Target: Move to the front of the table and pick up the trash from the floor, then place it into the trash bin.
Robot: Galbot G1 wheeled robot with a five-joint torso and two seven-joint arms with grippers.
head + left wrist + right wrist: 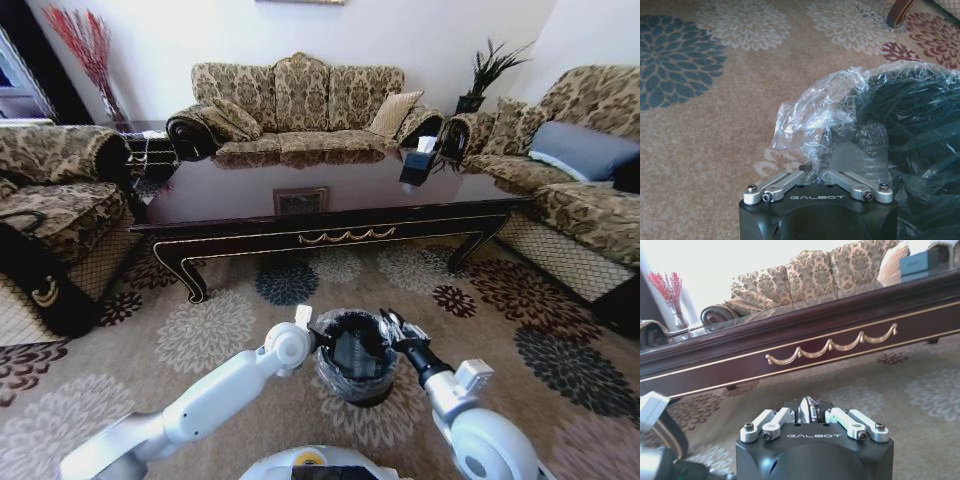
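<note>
Bin [355, 360] stands upright between both tools, mouth up.

"GALBOT" on left hand [816, 172] and right hand [810, 412] housings

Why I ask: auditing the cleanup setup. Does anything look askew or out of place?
The trash bin's clear liner is bunched into a crumpled peak above the rim, right against the left gripper, rather than folded flat. Nothing else stands out.
</note>
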